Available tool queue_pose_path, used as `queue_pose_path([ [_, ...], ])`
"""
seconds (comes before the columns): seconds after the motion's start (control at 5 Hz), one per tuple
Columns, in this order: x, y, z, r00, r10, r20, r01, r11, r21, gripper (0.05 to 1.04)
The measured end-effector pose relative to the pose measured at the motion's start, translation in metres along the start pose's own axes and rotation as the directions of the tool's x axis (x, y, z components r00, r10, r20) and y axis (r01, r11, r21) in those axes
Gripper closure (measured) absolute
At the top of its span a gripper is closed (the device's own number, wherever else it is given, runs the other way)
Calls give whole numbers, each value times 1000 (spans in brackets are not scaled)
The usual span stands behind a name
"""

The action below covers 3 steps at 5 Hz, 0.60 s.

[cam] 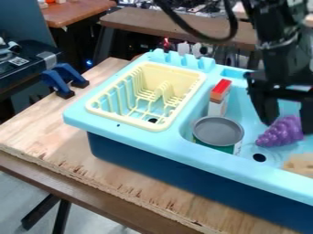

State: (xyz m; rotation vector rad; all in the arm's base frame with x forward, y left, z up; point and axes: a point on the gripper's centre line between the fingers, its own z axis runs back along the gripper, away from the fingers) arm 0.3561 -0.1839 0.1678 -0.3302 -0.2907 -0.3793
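The black gripper hangs over the right part of the light-blue sink, its fingers spread apart and pointing down. A purple bunch of toy grapes lies in the basin at the fingertips, its upper end between them and its lower end out to the left. I cannot tell whether the fingers touch it. Left of the grapes stands a can with a grey top. Behind the can is an upright box with a red top. A tan object sits at the right edge, near the basin's front wall.
A pale yellow dish rack is set into the sink's left side. The sink stands on a wooden table, with blue clamps at its left edge. Light-blue knobs line the sink's back. A black cable loops above.
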Motion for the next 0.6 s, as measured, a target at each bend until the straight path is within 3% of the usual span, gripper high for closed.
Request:
queue_pose_path([
  [0.2, 1, -7, 16, 1000, -3, 31, 3, 1000, 23, 78],
  [0.4, -12, -8, 25, 995, 78, -59, -68, 986, 150, 78],
  [0.6, -21, -4, 26, 980, 153, -128, -120, 964, 238, 78],
])
